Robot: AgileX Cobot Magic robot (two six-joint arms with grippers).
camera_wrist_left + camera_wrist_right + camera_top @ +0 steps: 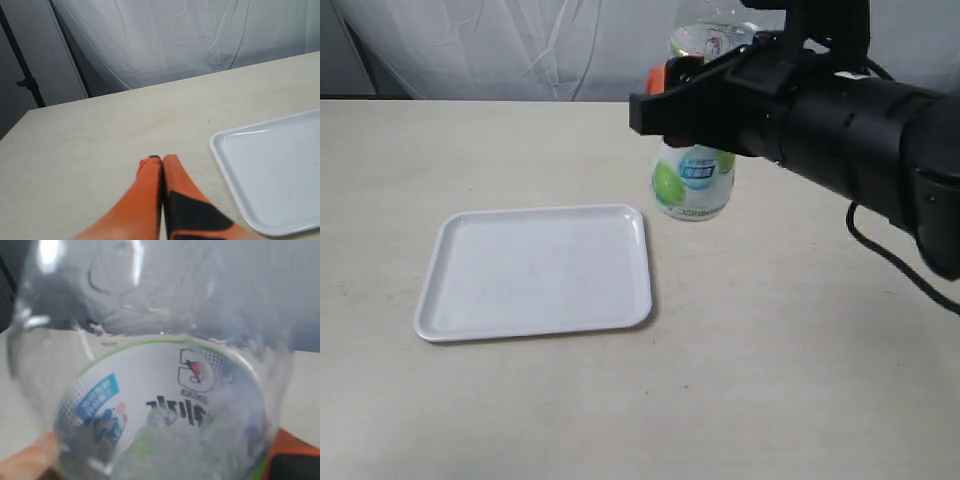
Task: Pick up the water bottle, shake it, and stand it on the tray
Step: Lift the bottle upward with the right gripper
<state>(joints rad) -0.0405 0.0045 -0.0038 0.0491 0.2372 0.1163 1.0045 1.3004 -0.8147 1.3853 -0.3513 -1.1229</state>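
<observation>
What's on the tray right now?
Nothing: the tray shows its whole white surface bare in the exterior view, with no part covered. The water bottle is off it, past its far right corner, clamped in the right gripper.

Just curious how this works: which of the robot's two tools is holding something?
The right tool, clamped around the water bottle. The left tool has its tips pressed together with nothing between them, above the table near the tray.
</observation>
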